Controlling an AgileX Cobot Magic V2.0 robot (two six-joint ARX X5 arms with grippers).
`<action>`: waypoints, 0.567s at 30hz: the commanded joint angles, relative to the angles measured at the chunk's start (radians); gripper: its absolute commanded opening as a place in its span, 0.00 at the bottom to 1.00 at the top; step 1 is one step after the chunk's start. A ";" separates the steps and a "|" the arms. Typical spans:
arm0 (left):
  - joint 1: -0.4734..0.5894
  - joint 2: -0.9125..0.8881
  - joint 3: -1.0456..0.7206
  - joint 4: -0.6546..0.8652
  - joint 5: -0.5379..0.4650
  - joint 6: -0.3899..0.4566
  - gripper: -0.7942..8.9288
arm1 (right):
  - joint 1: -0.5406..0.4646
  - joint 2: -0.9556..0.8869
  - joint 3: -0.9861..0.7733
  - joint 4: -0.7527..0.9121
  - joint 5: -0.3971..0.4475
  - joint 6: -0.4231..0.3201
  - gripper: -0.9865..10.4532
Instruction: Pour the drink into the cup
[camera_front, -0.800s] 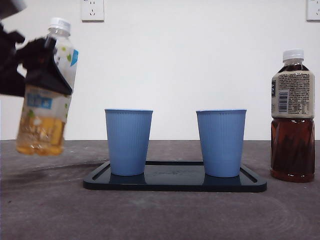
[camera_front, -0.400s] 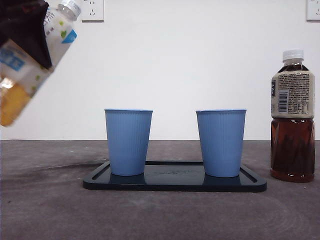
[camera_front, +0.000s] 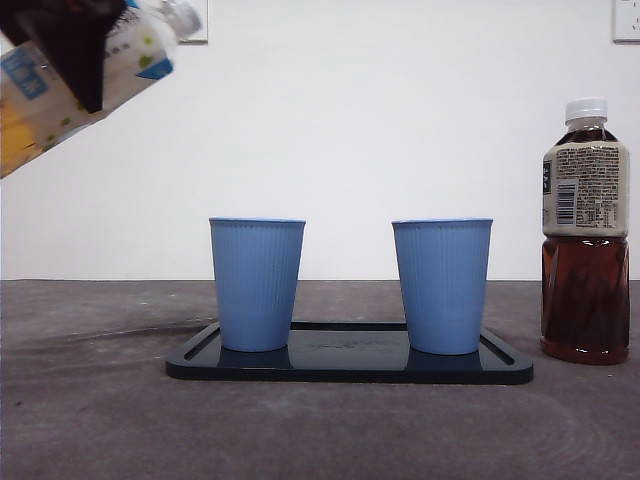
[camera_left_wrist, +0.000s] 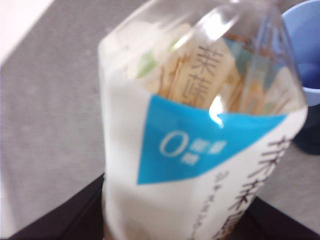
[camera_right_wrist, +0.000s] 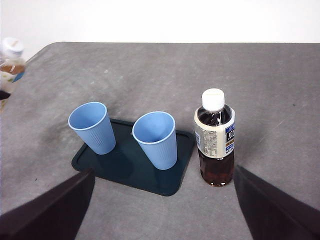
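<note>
High at the left, your left gripper (camera_front: 75, 60) is clenched on the yellow drink bottle (camera_front: 70, 75), tilted toward the 2 blue cups (camera_front: 257, 284), cap apparently on. Nothing is poured yet. Your right gripper (camera_right_wrist: 160, 210) waits, spread wide.

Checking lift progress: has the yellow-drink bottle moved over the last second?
Yes. The yellow-drink bottle, held by the left gripper, has risen and tipped further, its cap now beside the wall outlet, well above the left blue cup.
</note>
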 joint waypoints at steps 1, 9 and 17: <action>-0.044 0.077 0.085 -0.024 -0.138 0.064 0.27 | 0.005 0.003 0.020 0.007 -0.001 0.010 0.47; -0.146 0.230 0.149 -0.055 -0.339 0.175 0.27 | 0.005 0.003 0.020 0.007 -0.001 0.008 0.47; -0.214 0.318 0.149 -0.056 -0.438 0.234 0.27 | 0.005 0.003 0.020 0.007 -0.003 0.001 0.47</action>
